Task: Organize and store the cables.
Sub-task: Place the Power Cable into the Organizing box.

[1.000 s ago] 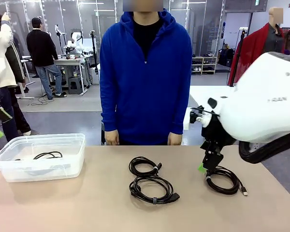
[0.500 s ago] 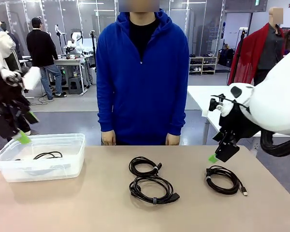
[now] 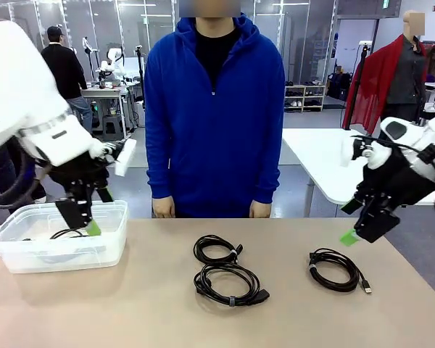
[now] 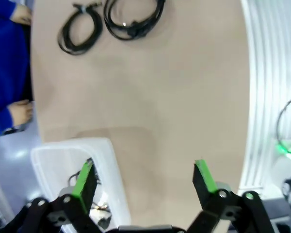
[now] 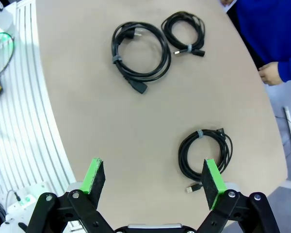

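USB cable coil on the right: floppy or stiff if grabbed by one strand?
Probably floppy: the USB cable coil is thin cord held by one strap, so loops may sag. Thin cord also suggests light. Its loose plug end would probably dangle.

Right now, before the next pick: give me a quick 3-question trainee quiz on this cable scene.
1. Count: how many coiled black cables lie on the beige table, outside the clear plastic bin?
2. True or false: the bin is empty.
3. Which coil lies nearest the open right end effector? A) the small coil mid-table B) the large coil with the chunky plug C) the coil with the USB plug

Key: 1) three. 2) false: a black cable lies inside. 3) C.
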Motion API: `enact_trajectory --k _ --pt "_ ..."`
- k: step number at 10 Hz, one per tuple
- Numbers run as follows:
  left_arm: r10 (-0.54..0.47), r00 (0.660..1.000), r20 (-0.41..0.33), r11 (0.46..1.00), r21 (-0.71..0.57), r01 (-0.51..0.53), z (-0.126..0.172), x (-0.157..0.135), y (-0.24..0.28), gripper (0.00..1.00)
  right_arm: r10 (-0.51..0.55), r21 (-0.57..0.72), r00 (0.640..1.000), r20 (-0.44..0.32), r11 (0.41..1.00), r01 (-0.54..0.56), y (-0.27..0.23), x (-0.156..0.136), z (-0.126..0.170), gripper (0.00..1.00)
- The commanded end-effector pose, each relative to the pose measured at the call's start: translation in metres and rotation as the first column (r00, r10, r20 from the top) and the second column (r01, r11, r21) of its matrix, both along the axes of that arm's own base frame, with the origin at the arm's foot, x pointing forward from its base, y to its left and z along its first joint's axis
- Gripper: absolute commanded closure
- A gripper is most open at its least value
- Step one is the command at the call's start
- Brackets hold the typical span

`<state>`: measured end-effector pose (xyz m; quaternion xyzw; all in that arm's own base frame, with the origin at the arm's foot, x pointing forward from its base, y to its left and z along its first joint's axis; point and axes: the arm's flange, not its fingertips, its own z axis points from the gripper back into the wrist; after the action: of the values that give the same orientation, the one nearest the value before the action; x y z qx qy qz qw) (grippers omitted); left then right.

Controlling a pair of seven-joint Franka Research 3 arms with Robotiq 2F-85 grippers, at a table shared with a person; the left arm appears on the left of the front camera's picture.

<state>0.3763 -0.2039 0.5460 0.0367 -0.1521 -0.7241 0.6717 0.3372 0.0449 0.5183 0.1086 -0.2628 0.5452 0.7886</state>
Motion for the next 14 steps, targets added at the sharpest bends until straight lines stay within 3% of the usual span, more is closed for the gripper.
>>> enact_trajectory --k 1,2,5,8,9,10,14 --pt "-0.004 0.999 0.033 0.999 0.053 0.002 -0.003 0.013 -0.022 0.00 0.058 0.079 0.998 -0.025 0.995 -0.056 -0.034 -0.015 -0.011 0.00" --pt "0.031 0.998 0.047 0.993 0.113 -0.036 -0.007 0.020 -0.030 0.00 0.104 0.118 0.994 -0.044 0.988 -0.098 -0.046 -0.019 -0.013 0.00" --pt "-0.041 0.999 -0.029 0.995 0.094 0.043 -0.032 0.033 -0.053 0.00 0.051 0.159 0.997 -0.061 0.986 -0.041 -0.070 -0.026 -0.022 0.00" --pt "-0.036 0.995 -0.088 0.999 0.015 0.037 -0.038 0.035 -0.051 0.00 -0.003 0.196 0.998 -0.067 0.980 0.016 -0.083 -0.028 -0.031 0.00" --pt "-0.035 0.998 -0.059 0.996 0.086 0.040 -0.044 0.032 -0.054 0.00 0.003 0.194 0.997 -0.077 0.981 0.012 -0.084 -0.028 -0.035 0.00" --pt "-0.035 0.998 -0.059 0.996 0.086 0.040 -0.044 0.032 -0.054 0.00 -0.009 0.175 0.997 -0.072 0.984 0.022 -0.089 -0.018 -0.013 0.00" --pt "-0.035 0.998 -0.059 0.996 0.086 0.040 -0.044 0.032 -0.054 0.00 -0.009 0.175 0.997 -0.072 0.984 0.022 -0.089 -0.018 -0.013 0.00"
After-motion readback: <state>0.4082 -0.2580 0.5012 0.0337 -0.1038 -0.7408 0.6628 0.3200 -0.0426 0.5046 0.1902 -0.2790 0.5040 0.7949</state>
